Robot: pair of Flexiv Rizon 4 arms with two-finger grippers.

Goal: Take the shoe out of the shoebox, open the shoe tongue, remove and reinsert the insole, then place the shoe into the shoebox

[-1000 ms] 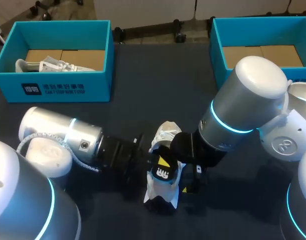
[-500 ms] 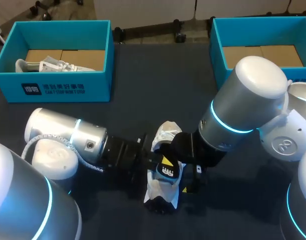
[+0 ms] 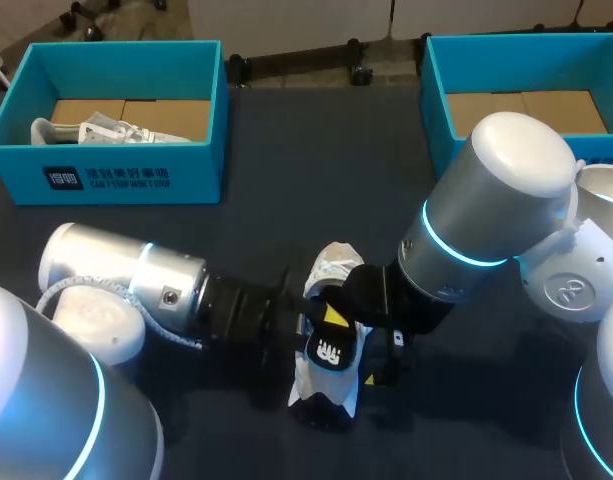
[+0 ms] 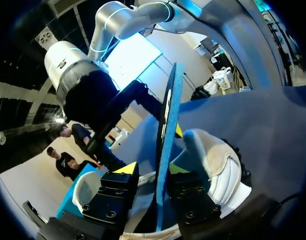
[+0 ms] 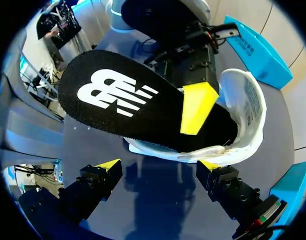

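A white shoe (image 3: 332,268) lies mid-table, and its black insole (image 3: 328,350) sticks out of its opening. My left gripper (image 3: 311,318) comes in from the left. In the left wrist view the insole (image 4: 164,140) stands edge-on between the fingers of my left gripper (image 4: 152,170), with a gap on one side, so the jaws are open. One yellow left fingertip (image 5: 196,106) lies on the insole (image 5: 118,100), which sits over the shoe (image 5: 250,100). My right gripper (image 5: 160,165) is wide open and empty, just short of the shoe.
A blue shoebox (image 3: 106,180) at the back left holds another white shoe (image 3: 96,130). A second blue shoebox (image 3: 436,100) stands at the back right, partly hidden by my right arm (image 3: 496,200).
My left arm pushed right toward the shoe, then drew back a little. Its fingers have eased apart around the insole. The right arm has not moved.
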